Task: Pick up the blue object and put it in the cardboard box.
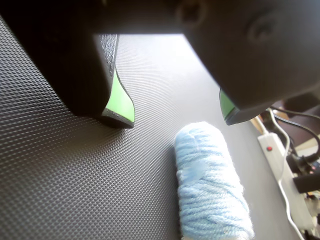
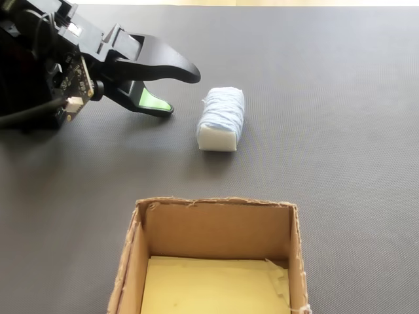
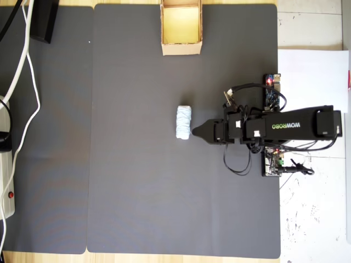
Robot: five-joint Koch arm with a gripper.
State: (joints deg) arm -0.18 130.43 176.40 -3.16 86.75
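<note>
Gripper (image 2: 177, 91) wide apart, empty, just beside the blue yarn roll (image 2: 222, 118) on the counter mat. Cardboard box (image 2: 216, 261) well apart. Advance to straddle the roll across its narrow width, then close.

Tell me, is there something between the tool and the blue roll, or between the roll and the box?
Nothing visible. Only bare mat separates the open tool from the blue roll, and the roll from the cardboard box.
</note>
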